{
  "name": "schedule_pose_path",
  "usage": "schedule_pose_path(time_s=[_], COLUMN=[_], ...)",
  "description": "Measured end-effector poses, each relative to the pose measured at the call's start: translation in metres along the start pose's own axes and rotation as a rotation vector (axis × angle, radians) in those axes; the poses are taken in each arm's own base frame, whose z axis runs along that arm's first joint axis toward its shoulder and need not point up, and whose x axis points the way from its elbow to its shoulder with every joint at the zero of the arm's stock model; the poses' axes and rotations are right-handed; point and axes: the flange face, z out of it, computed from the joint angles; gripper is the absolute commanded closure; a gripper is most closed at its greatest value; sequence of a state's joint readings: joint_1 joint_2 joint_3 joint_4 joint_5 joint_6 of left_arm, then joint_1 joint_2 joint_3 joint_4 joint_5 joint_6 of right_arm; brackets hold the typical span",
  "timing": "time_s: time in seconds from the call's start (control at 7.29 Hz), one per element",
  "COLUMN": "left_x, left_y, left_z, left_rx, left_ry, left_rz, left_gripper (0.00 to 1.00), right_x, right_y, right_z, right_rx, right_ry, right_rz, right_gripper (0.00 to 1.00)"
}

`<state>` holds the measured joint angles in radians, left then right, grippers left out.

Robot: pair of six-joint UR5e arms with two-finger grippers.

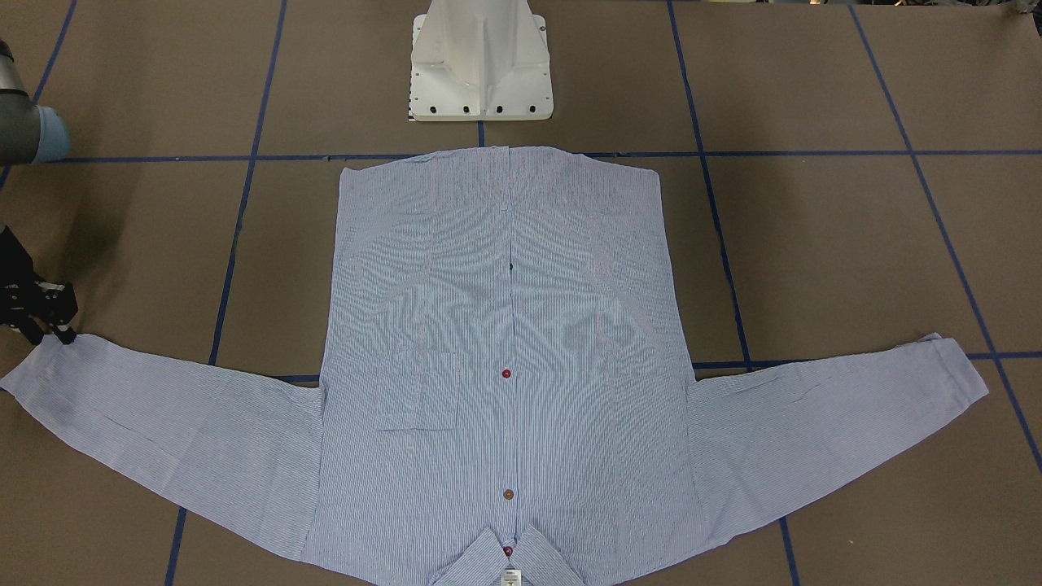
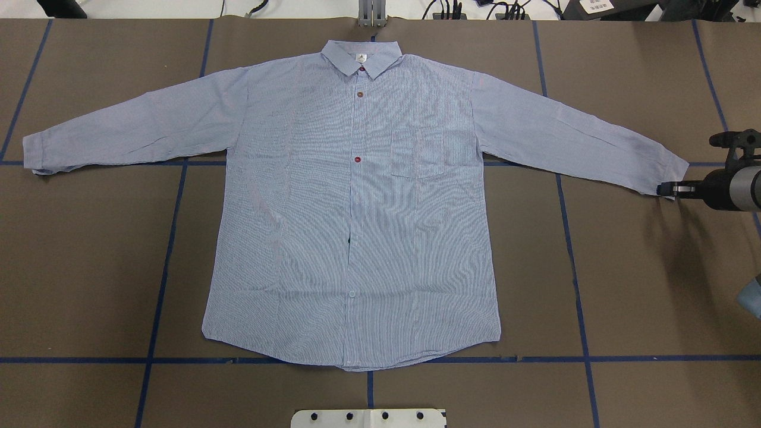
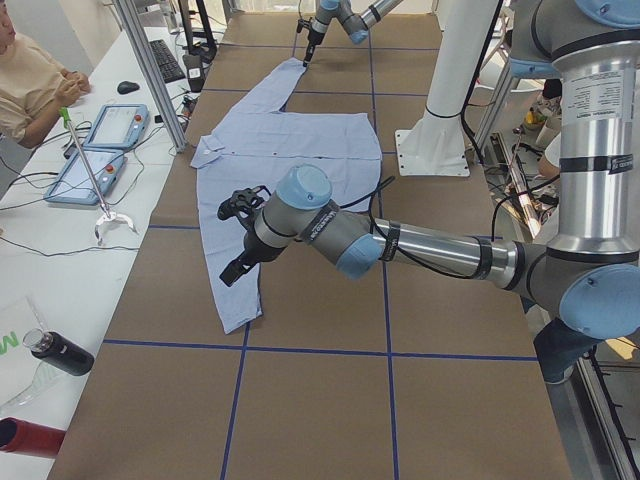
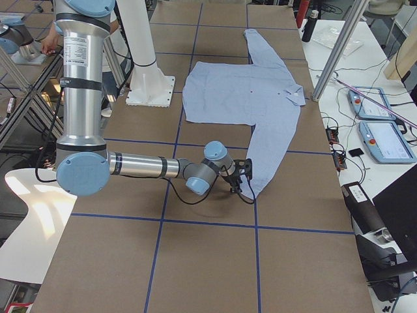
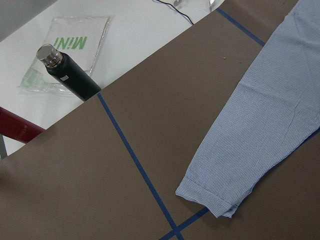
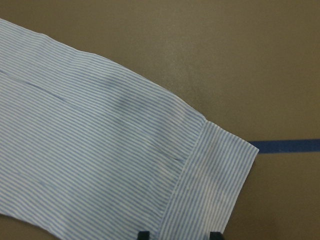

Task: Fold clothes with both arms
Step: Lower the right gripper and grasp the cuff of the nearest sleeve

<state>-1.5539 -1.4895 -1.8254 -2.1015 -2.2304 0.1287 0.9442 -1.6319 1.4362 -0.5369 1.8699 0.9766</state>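
On the table [image 2: 89, 267]: one shirt [image 2: 357, 208] is laid flat, front up and buttoned, over blue lines [image 2: 159, 267].
Sleeves: the right sleeve [image 2: 582, 142] and the left sleeve [image 2: 137, 128] are spread out to the sides.
Collar [image 2: 361, 58]: it is turned away from the white base [image 2: 368, 418], at the far edge of the table.
Right claw [image 2: 667, 190]: it is set low at the end of the right sleeve, just at the right cuff [image 6: 215, 185].
Right claw's grip: its fingertips [image 6: 144, 235] are seen apart, with the cuff's edge lying between them. The cloth is seen flat and not lifted.
Left claw [image 3: 232, 270]: it is held up off the table, close to the left cuff [image 5: 210, 197].
Left claw's grip: it holds nothing, but whether it is open cannot be told, since the claw is seen only from the side.
Beside the table: a dark bottle [image 5: 67, 75] stands on a white desk [image 5: 130, 30].
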Motion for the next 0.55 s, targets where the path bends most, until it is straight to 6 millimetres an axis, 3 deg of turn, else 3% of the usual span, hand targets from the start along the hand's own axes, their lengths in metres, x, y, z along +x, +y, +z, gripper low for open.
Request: schedule_pose_path(time_s=[0.27, 0.55], left_x=[0.000, 0.000], left_y=[0.000, 0.000], left_z=[0.000, 0.000], left_rx=[0.000, 0.000], left_ry=[0.000, 0.000], left_rz=[0.000, 0.000], left_gripper=[0.00, 0.00], right_x=[-0.006, -0.028], right_y=[-0.003, -0.013], right_z=[-0.004, -0.019], right_rx=[0.005, 0.019], right_ry=[-0.013, -0.049], right_rz=[0.000, -0.011], right_gripper=[1.00, 1.00])
